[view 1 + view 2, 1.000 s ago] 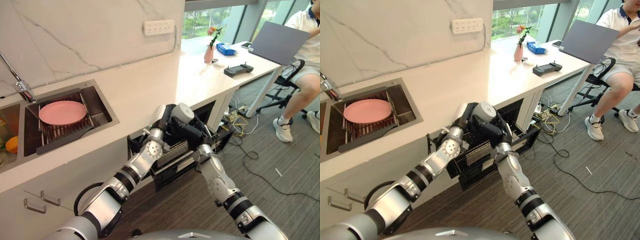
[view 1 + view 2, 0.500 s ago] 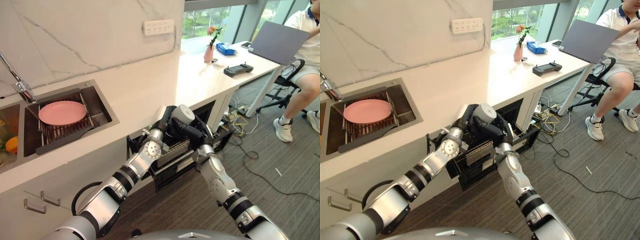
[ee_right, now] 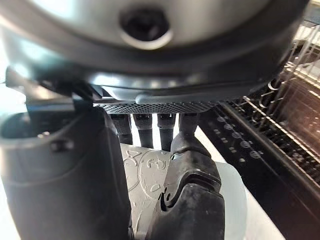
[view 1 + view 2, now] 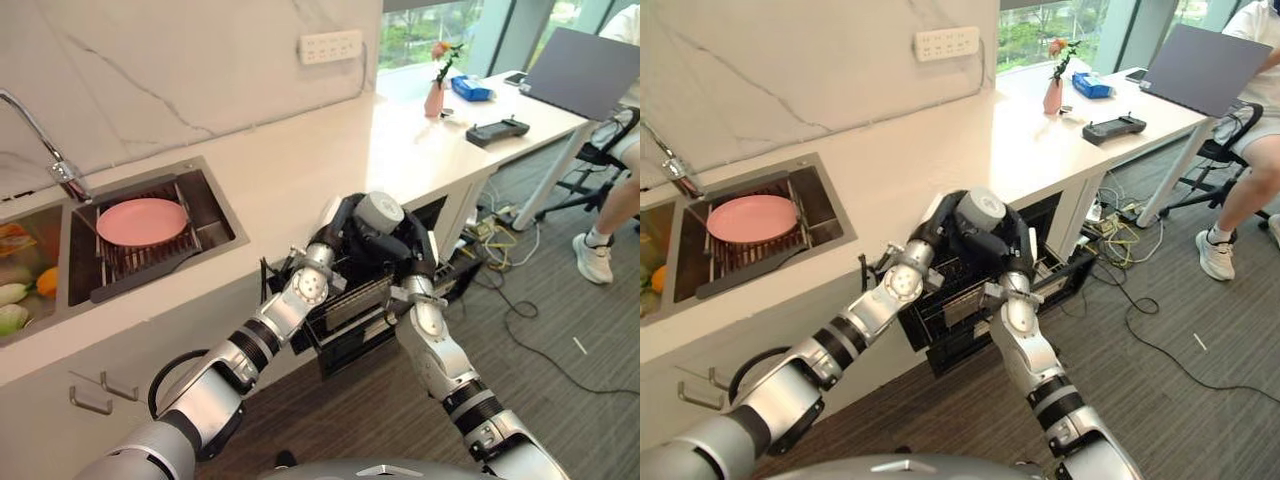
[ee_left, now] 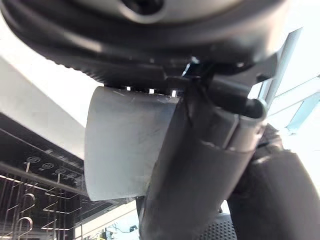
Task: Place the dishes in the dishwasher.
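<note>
Both the left hand [image 4: 340, 225] and right hand [image 4: 400, 248] are curling fingers around a grey cup [image 4: 378, 211], just above the dishwasher rack [image 4: 350, 305].

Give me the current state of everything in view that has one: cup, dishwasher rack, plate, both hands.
Grey cup: upside down, held above the dishwasher rack, not yet loaded.
Left robot hand: shut on the cup.
Right robot hand: shut on the cup from the other side.
Dishwasher rack: pulled out from under the counter.
Pink plate: lying flat on the sink rack, not yet loaded.
</note>
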`<state>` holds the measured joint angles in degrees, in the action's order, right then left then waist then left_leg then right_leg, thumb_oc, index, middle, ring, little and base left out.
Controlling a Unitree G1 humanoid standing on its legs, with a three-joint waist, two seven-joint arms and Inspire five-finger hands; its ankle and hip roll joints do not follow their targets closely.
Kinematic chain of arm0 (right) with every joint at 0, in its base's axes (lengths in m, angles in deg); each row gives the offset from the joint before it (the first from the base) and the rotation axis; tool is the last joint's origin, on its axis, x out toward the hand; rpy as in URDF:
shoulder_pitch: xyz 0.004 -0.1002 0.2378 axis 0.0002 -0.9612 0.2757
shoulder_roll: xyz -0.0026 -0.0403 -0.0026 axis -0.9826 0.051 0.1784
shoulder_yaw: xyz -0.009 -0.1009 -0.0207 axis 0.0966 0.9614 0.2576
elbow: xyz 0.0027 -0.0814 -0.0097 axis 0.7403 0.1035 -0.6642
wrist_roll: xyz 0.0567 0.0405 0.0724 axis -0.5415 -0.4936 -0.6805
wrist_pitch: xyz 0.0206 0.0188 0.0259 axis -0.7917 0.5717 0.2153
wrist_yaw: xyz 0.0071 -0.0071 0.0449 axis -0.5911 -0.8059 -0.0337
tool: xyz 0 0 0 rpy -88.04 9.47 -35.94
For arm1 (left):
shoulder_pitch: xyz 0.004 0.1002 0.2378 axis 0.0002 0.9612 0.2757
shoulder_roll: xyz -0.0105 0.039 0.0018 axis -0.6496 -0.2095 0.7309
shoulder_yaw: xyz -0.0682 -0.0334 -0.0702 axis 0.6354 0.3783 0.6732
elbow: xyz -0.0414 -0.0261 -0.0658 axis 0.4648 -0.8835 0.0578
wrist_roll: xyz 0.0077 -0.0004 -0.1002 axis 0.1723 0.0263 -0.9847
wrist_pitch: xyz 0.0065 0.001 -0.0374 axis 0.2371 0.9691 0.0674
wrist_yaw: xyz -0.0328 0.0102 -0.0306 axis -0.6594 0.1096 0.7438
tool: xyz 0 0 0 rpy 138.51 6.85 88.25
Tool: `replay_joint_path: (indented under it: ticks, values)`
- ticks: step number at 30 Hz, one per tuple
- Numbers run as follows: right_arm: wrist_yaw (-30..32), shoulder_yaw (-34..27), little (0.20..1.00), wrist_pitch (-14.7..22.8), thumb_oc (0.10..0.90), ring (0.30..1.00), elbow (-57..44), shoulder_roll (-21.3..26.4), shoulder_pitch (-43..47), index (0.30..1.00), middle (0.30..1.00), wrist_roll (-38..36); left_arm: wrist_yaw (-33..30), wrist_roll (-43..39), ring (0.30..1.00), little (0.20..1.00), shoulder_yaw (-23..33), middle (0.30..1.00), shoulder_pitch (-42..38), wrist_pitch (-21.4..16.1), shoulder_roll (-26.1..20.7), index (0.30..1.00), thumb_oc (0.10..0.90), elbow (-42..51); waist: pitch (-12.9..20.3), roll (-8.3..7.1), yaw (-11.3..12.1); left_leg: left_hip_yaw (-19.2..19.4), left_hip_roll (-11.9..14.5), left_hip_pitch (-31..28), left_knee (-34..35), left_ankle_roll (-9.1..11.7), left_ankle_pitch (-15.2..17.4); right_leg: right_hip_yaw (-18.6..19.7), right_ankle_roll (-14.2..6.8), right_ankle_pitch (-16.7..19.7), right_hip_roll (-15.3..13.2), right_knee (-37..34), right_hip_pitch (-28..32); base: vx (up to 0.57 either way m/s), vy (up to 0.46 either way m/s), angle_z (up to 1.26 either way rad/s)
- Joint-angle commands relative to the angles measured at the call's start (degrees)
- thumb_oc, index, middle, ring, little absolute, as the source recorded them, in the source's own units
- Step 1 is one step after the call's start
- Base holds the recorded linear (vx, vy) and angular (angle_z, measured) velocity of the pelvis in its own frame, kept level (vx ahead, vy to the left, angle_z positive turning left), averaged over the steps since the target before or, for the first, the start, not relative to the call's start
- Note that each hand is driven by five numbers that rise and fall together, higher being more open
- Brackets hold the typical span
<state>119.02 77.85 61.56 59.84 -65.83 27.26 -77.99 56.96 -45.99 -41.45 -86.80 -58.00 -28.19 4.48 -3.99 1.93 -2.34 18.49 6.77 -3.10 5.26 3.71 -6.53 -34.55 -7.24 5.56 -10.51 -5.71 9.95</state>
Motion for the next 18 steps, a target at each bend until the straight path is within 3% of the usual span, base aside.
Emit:
replay_joint_path:
  ticks: [1,6,12,15,18]
  values:
    - [6.3,-16.9,0.300,7.8,0.400,0.300,-1.3,-1.9,26.4,0.300,0.300,5.2,8.8,0.4,0.900,0.900,-11.4,0.900,-3.2,-5.2,4.5,0.900,0.800,8.3,1.4,-1.57,3.2,-1.6,0.3,-6.1,-0.5,2.8,6.4,0.6,-1.1,-6.8,0.2,0.9,1.0,-0.02,-0.016,0.38]
    - [9.5,-21.8,0.300,7.8,0.400,0.300,-5.2,0.6,23.9,0.300,0.300,12.3,9.7,-0.1,0.900,0.900,-7.1,0.900,-2.2,-5.0,1.7,0.900,0.800,11.4,1.6,-2.12,5.1,-3.8,0.9,-6.4,-0.6,3.8,5.5,-2.1,-0.4,-8.0,1.0,1.0,3.3,-0.02,-0.036,0.35]
    - [13.0,-25.4,0.300,7.1,0.400,0.300,-7.9,3.2,21.4,0.300,0.300,18.2,10.3,-1.3,0.900,0.900,-4.7,0.900,-0.7,-6.8,-0.9,0.900,0.800,16.1,1.6,-2.11,5.5,-4.5,1.2,-6.6,-0.7,4.1,5.2,-2.6,0.0,-8.5,1.4,1.0,4.1,0.00,-0.023,0.12]
    - [13.1,-27.6,0.300,6.7,0.400,0.300,-9.9,4.8,19.8,0.300,0.300,20.4,12.5,-4.6,0.900,0.900,-3.6,0.900,1.3,-8.0,-3.3,0.900,0.800,20.2,1.5,-2.06,5.5,-4.6,1.3,-6.6,-0.7,4.1,5.1,-2.5,0.1,-8.7,1.6,1.0,4.3,0.00,-0.008,0.02]
    - [13.4,-30.1,0.300,4.7,0.400,0.300,-12.3,8.7,16.9,0.300,0.300,26.0,16.1,-12.9,0.900,0.900,-0.9,0.900,7.7,-8.1,-7.0,0.900,0.800,24.9,0.9,-1.82,5.7,-4.6,1.2,-6.7,-0.7,4.1,5.2,-2.6,0.1,-8.6,1.6,1.0,4.3,0.00,-0.005,-0.02]
